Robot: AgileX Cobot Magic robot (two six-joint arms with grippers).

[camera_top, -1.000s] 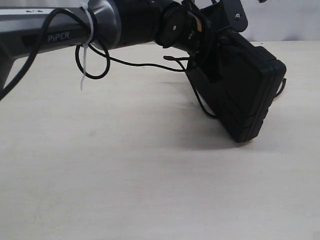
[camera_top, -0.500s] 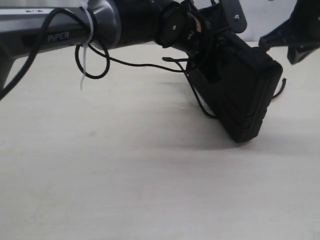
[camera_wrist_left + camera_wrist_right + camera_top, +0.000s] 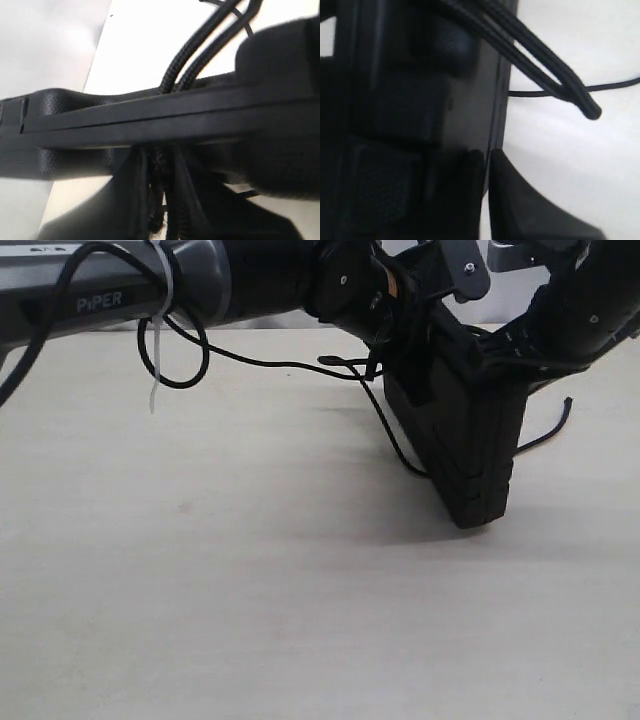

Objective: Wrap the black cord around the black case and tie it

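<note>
The black case [image 3: 470, 430] stands on one edge on the table, tilted, with my left gripper [image 3: 415, 360] shut on its upper part. In the left wrist view the case's seam [image 3: 150, 117] runs across. Two strands of the black cord [image 3: 192, 62] pass over it and down between the fingers [image 3: 135, 200]. The cord [image 3: 290, 366] also trails from the left arm, then runs along the table at the case's left and under the case. Its free end [image 3: 565, 405] lies on the right. My right gripper [image 3: 505, 350] presses against the case's far side, its fingers [image 3: 520, 210] nearly together with nothing visible between them.
A smooth black cable [image 3: 175, 350] is zip-tied in a loop on the left arm. The pale tabletop [image 3: 250, 590] stretches in front of the case and to its left. A white wall [image 3: 600, 280] is behind.
My right arm came in from the upper right and now rests against the case. The case has tipped more upright, and the left arm has lifted slightly.
</note>
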